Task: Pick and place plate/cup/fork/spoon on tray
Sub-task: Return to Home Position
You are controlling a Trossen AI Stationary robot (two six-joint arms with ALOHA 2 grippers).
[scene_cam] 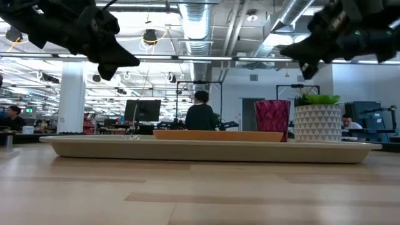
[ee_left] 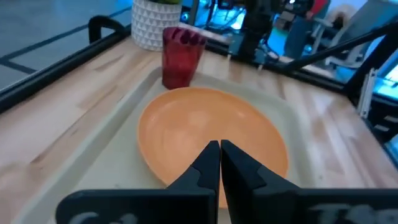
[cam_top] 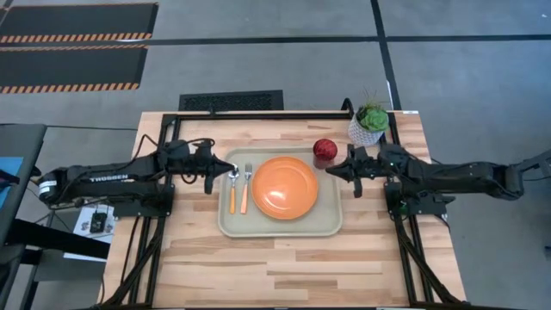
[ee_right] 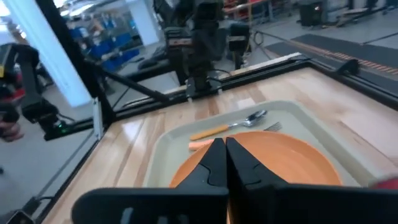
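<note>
Wooden surface (cam_top: 301, 267) holds the tray (cam_top: 284, 227) between left tool (cam_top: 227, 166) and right tool (cam_top: 332, 170) — both pressed together — so each should retreat outward.

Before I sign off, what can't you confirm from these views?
Low view: cup base hidden behind plate and tray rim; fork and spoon largely hidden behind that rim too.
Right wrist view: cup mostly cut off by the edge.
Left wrist view: fork, spoon not shown.

text: "TROSSEN" | on: left arm (cam_top: 109, 178) | view: high | other legible text: none
</note>
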